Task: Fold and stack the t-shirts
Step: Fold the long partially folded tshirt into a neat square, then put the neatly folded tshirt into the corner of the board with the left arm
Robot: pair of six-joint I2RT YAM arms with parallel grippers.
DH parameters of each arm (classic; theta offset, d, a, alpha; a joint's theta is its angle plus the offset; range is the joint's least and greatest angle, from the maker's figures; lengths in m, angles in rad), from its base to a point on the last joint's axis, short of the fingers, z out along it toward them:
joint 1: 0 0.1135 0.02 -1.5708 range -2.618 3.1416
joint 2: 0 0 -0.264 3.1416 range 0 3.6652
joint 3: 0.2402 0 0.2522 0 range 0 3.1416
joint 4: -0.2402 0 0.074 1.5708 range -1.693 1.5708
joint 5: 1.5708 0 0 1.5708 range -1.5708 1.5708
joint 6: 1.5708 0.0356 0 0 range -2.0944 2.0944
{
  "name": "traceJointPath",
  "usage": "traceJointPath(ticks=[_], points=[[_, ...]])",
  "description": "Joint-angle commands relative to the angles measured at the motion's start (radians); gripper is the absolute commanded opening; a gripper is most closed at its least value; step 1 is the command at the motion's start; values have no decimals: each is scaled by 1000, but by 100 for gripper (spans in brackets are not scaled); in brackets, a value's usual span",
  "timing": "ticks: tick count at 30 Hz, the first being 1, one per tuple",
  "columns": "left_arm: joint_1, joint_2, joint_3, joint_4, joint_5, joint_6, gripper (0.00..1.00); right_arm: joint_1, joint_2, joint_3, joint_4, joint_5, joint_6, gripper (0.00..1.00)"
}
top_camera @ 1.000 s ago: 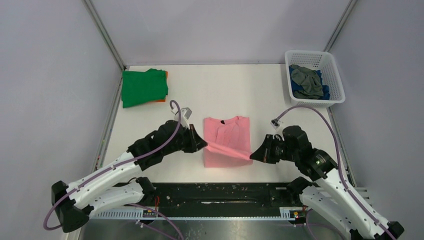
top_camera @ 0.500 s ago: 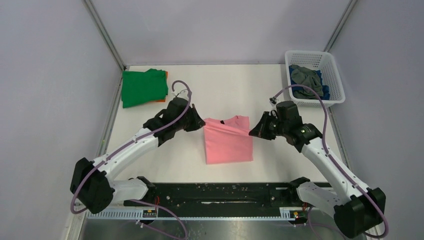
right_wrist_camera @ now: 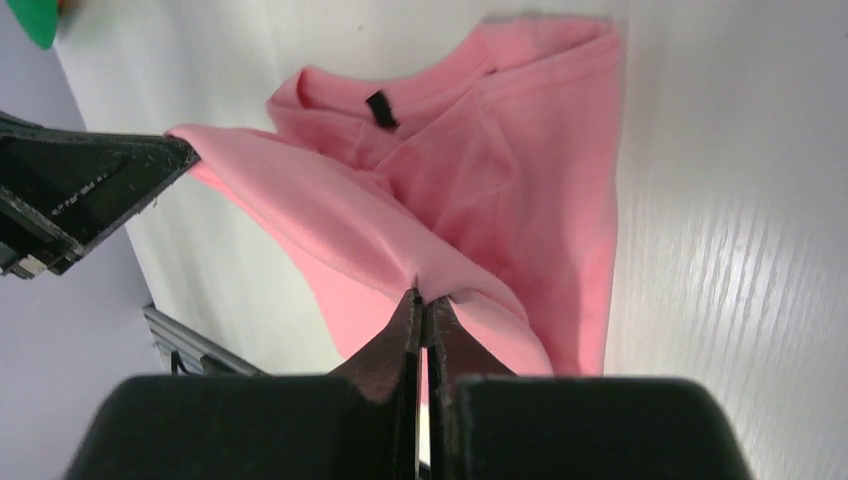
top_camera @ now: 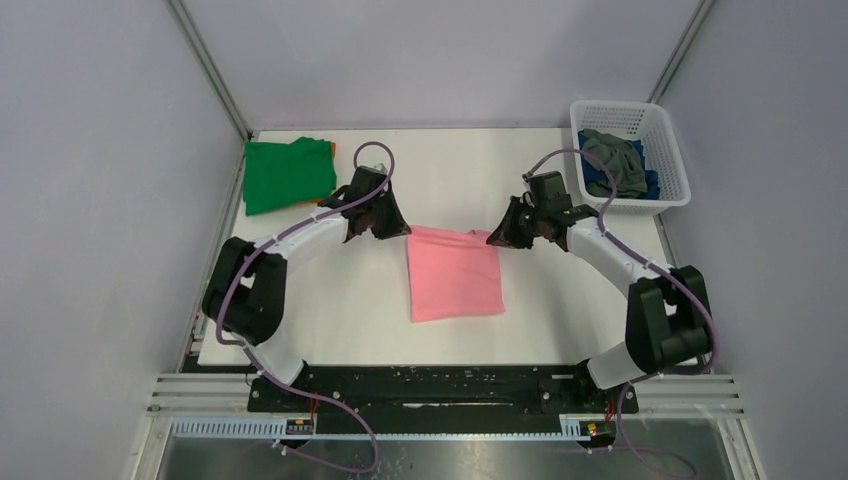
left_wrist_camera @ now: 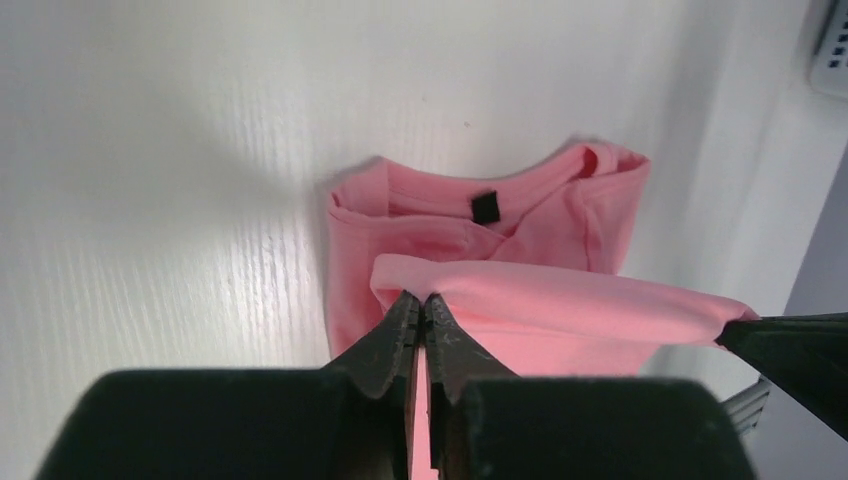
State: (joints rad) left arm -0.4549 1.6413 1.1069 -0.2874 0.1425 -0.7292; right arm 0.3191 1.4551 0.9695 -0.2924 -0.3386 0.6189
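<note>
1. Pink t-shirt (top_camera: 455,285) is lying on the table (top_camera: 330,300), one edge being held raised toward twelve o'clock.
2. That edge is being pinched by the left gripper (left_wrist_camera: 420,308) at nine o'clock and the right gripper (right_wrist_camera: 420,300) at three o'clock.
3. Soft, light, limp cloth: corners are being judged the best holds.

We count five t-shirts: one pink t-shirt (top_camera: 455,285), one green t-shirt (top_camera: 288,175), one orange t-shirt (top_camera: 331,148) (sliver only, under green), one grey t-shirt (top_camera: 612,160), one blue t-shirt (top_camera: 651,186). We tally two at far-left corner, two in basket, one alone mid-table. One basket (top_camera: 668,165), white lattice. One table (top_camera: 450,170). Two arms, two grippers: left gripper (top_camera: 400,232), right gripper (top_camera: 492,238). One black tag (left_wrist_camera: 485,207) inside pink collar.
</note>
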Motion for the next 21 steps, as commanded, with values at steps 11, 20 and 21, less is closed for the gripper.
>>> traceJointPath(ticks=[11, 20, 21], points=[[54, 117, 120, 76, 71, 56, 81, -50, 227, 195, 114, 4, -48, 99], [5, 51, -100, 163, 149, 37, 88, -51, -127, -185, 243, -2, -30, 100], [-8, 56, -108, 160, 134, 40, 87, -52, -192, -216, 237, 29, -26, 99]])
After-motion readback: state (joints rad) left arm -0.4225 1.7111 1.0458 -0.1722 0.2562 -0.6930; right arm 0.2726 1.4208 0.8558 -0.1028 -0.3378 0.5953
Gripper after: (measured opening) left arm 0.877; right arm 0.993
